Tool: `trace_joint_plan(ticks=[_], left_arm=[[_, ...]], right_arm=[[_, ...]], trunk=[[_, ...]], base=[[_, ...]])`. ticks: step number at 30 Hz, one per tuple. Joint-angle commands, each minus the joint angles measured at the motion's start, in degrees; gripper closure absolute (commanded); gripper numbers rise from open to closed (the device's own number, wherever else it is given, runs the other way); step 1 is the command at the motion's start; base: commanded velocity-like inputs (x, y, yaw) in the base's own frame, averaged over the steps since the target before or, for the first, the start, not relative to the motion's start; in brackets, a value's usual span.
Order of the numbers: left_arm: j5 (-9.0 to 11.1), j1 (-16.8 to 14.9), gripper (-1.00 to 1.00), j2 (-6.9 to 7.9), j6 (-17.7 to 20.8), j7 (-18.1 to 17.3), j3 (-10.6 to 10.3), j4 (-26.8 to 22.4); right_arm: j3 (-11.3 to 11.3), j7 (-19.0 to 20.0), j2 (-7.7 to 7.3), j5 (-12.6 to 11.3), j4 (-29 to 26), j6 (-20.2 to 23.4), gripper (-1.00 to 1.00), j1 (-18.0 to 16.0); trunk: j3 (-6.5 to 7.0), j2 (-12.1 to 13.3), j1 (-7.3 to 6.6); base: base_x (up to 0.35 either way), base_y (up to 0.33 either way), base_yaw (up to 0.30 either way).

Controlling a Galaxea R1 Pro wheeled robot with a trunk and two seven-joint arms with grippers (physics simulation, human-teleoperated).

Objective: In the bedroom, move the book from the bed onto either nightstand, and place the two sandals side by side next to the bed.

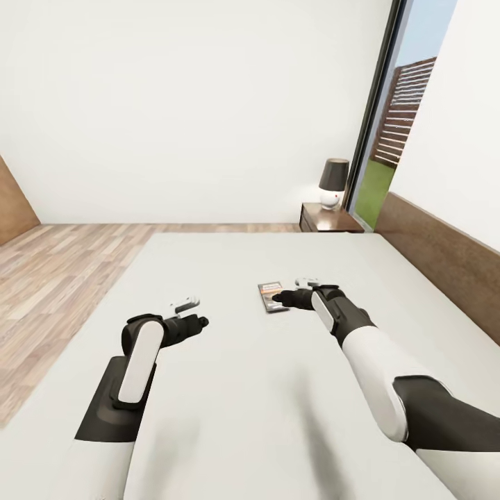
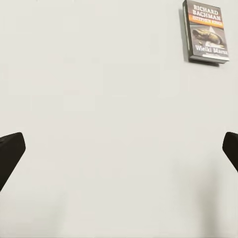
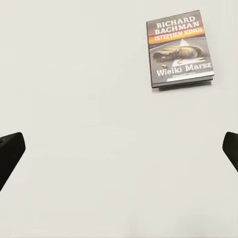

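The book [image 1: 272, 296] lies flat on the bed [image 1: 229, 417], cover up, near the mattress's middle, its white "RICHARD BACHMAN" lettering plain from my right wrist [image 3: 180, 49] and my left [image 2: 206, 31]. My right gripper [image 1: 279, 300] hovers just beside it, fingers spread wide and empty. My left gripper [image 1: 201, 322] hangs well apart, also open and holding nothing. Beyond the bed's far corner stands the nightstand [image 1: 329, 218] with its lamp [image 1: 333, 183], beside the window [image 1: 389, 132].

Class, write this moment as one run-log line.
phase: reaching | book: flat on bed | right gripper: open, near book | left gripper: open, empty
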Motion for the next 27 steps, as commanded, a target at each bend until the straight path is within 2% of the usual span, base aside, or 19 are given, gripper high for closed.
trace_joint_plan(ticks=[1, 6, 27], left_arm=[[0.54, -0.06, -1.0, 0.0, 0.11, 0.6, -0.01, 0.03], [0.4, -0.09, -1.0, 0.1, 0.09, 0.75, 0.06, 0.26], [0.75, 0.09, -1.0, 0.12, 0.14, 2.13, -0.01, 0.42]], right_arm=[[-0.04, -0.13, 0.06, -0.27, 0.25, -0.04, -1.0, -0.08], [0.01, -0.52, 0.25, -0.32, 1.39, -1.34, -1.0, -0.13], [0.33, -0.52, 0.2, -0.25, 1.05, -1.49, -1.0, -0.04]], trunk=[[-0.15, -0.03, 0.0], [-0.59, -0.03, 0.0], [-2.44, -0.03, 0.0]], base=[[0.0, 0.0, -0.03], [0.0, 0.0, -0.037], [0.0, 0.0, -0.003]])
